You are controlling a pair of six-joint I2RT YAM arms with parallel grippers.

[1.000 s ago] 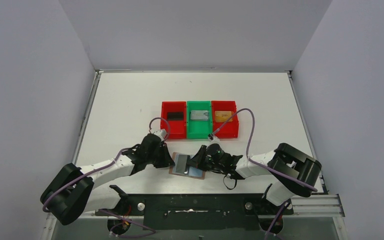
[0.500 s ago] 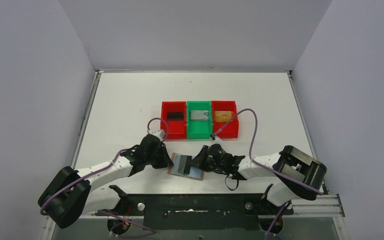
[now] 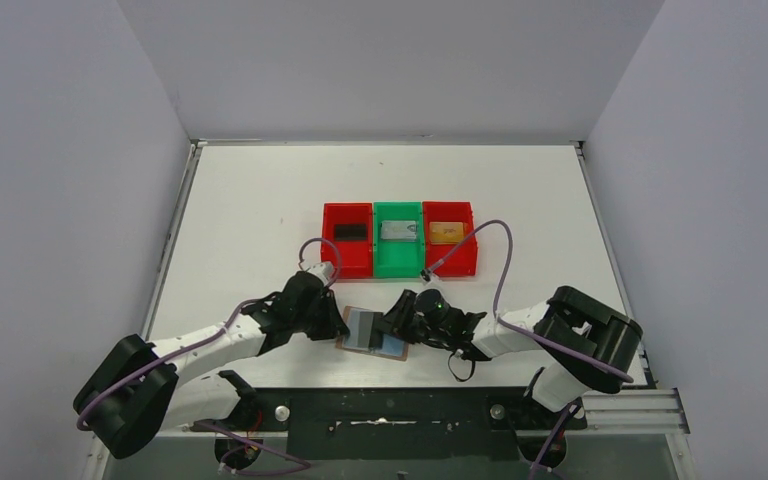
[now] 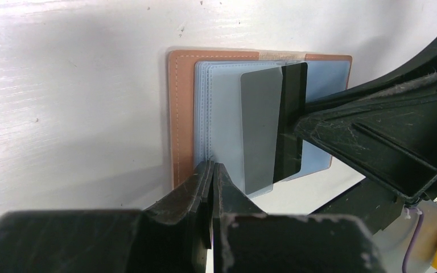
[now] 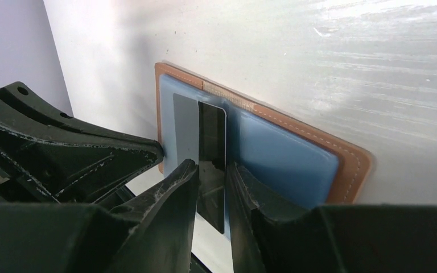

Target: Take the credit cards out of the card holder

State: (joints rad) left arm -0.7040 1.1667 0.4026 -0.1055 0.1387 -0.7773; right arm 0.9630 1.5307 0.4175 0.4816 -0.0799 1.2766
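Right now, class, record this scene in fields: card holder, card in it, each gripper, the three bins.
Holder: tan-brown leather bifold card holder, open flat on the white table, pale blue pockets up
Card: dark flat rectangular card, partly out of a pocket
Left gripper: shut, tips at the holder's edge
Right gripper: jaws slightly apart, dark card in the gap
Bins: left red plastic bin holds a black card; green plastic bin a silver-grey card; right red bin a gold-orange card
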